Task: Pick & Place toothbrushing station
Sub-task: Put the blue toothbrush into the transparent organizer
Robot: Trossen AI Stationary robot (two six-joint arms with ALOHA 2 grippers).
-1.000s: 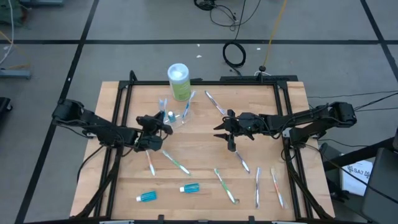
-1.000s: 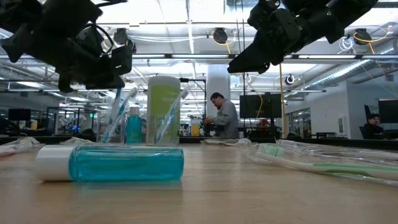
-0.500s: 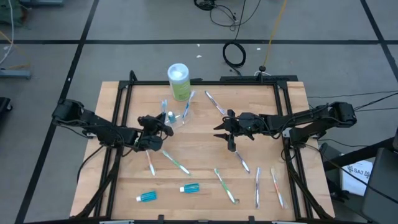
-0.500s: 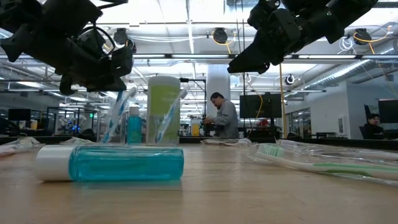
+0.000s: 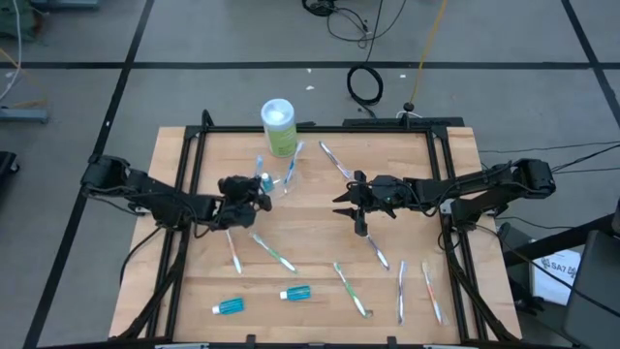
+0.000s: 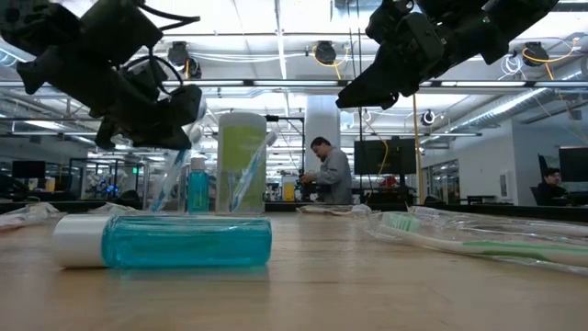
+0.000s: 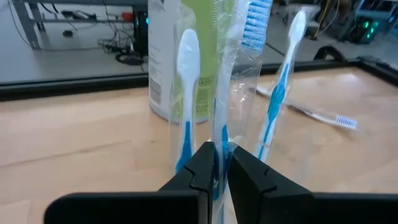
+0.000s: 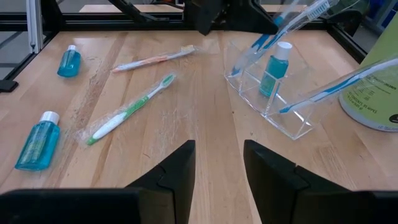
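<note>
My left gripper (image 5: 260, 198) is shut on a wrapped toothbrush with blue bristles (image 7: 254, 14), right by the clear plastic holder (image 8: 268, 99) at the table's far middle. Two more blue toothbrushes (image 7: 186, 93) (image 7: 280, 93) and a small blue tube (image 8: 274, 70) stand in the holder. My right gripper (image 5: 349, 213) is open and empty, above the table to the holder's right. Several toothbrushes (image 5: 274, 252) (image 5: 351, 289) and two blue tubes (image 5: 230, 306) (image 5: 295, 292) lie flat on the table. My left gripper pinches the wrapped toothbrush's handle (image 7: 221, 134) between its two fingers, well below the bristle head. The fingers lie across the handle. The toothbrush stands nearly upright, bristles up; its lower end is hidden behind the fingers.
A tall green-and-white bottle (image 5: 278, 126) stands just beyond the holder at the far edge. A black frame (image 5: 184, 184) runs around the tabletop. Loose toothbrushes (image 5: 400, 291) (image 5: 431, 293) lie near the right front. A person (image 6: 331, 175) stands in the room behind.
My left gripper has gone a little toward the clear holder, still shut on the toothbrush, and has tipped somewhat. The toothbrush has come along with it and stays nearly upright.
</note>
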